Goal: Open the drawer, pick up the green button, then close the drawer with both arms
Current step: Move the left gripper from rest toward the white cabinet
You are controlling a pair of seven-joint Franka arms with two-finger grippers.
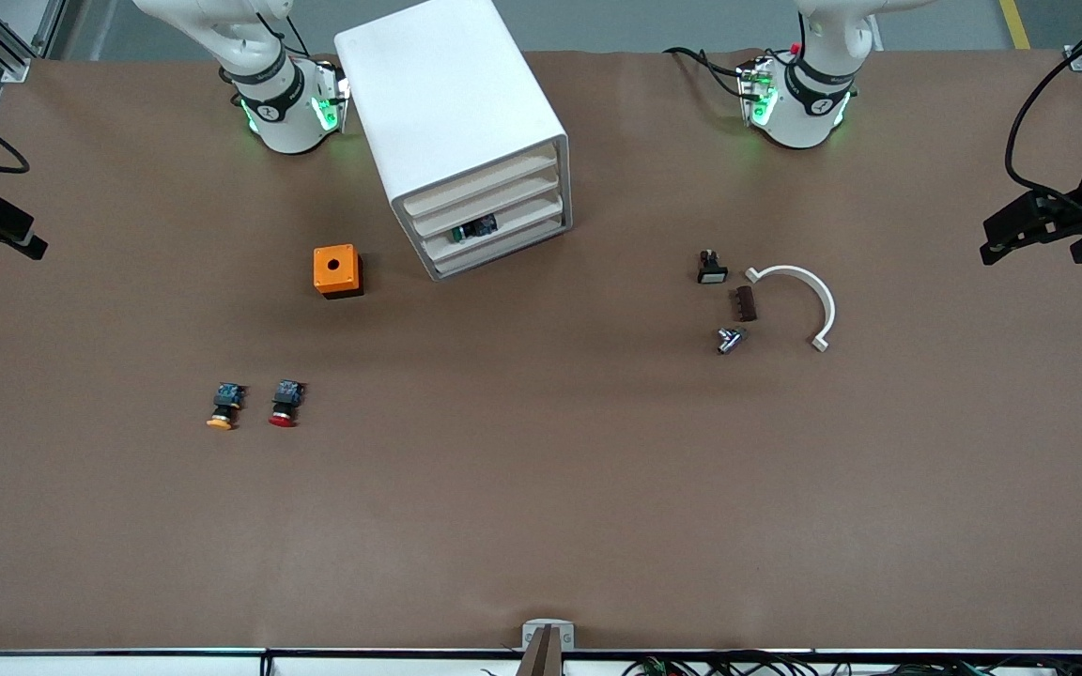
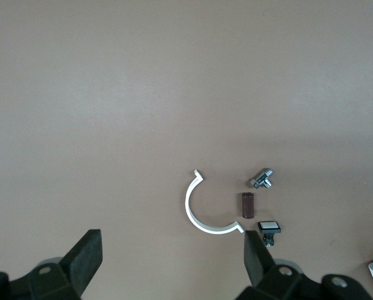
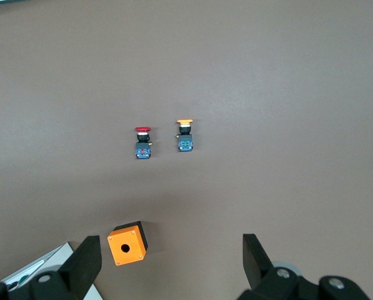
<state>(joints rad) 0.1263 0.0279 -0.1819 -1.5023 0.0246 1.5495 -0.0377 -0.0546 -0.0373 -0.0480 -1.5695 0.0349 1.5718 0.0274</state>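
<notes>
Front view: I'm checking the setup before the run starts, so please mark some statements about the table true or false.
1. All four drawers in the cabinet are shut. True.
2. The left gripper holds the white curved clip. False: it is open and empty, at the table's edge.
3. The orange box lies toward the right arm's end. True.
4. The red button sits on the orange box. False: it lies on the table beside the orange-capped button.
5. The right gripper is open. True.

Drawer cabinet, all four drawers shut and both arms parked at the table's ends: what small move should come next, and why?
Probably bring the right gripper, open and empty, toward the cabinet to pull the drawer where the button shows through the gap. The left gripper, also open, waits at its end.
</notes>
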